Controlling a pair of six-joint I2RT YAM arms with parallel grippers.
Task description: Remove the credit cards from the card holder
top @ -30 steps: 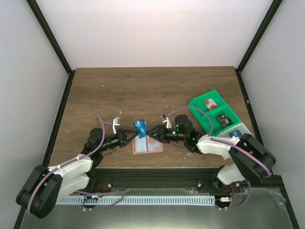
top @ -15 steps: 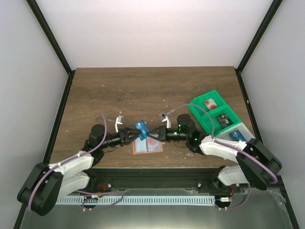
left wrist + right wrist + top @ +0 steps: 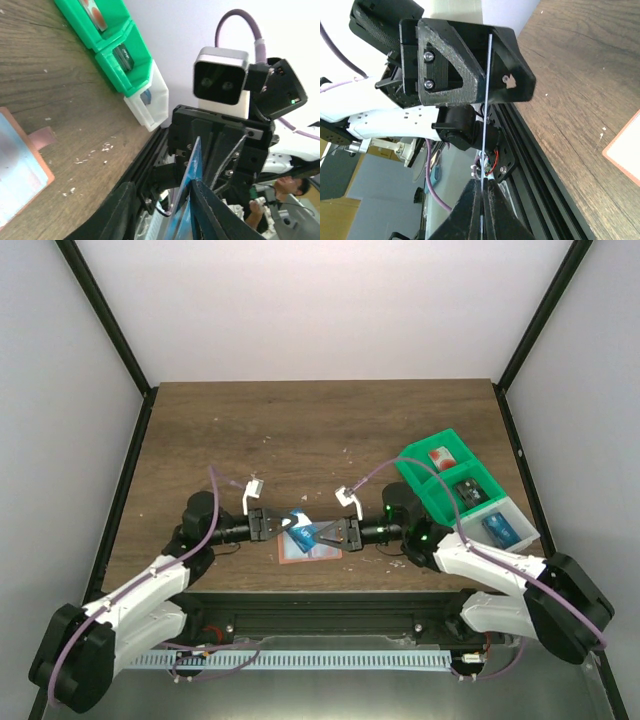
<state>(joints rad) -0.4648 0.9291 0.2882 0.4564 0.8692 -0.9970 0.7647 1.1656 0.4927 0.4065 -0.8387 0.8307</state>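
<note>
Top view: on the wooden table (image 3: 300,430), two black arms meet nose to nose near the front edge. Between them a blue card (image 3: 300,526) hangs in the air, high above the card holder (image 3: 318,551). The holder lies open and flat on the wood, with a tan-pink border and pale blue lining. The left gripper (image 3: 283,524) reaches in from the left and the right gripper (image 3: 322,533) from the right, both at the card. At the right of the table sits a green tray (image 3: 412,472). A red and white card (image 3: 440,456) is in its far compartment and a dark card (image 3: 468,490) in the next. A second blue card (image 3: 497,530) lies in the clear box at the tray's near end.

Left wrist view: the left fingers stand apart, released. The blue card stands between them, leaning against one finger and clear of the other. The right gripper faces the camera from behind the card. The card holder's corner (image 3: 20,170) shows at lower left, and the tray (image 3: 120,55) lies further off.

Right wrist view: the card is seen edge-on as a thin pale line. The right fingers are clenched on its near end. Its far end runs alongside the left gripper's black finger.
</note>
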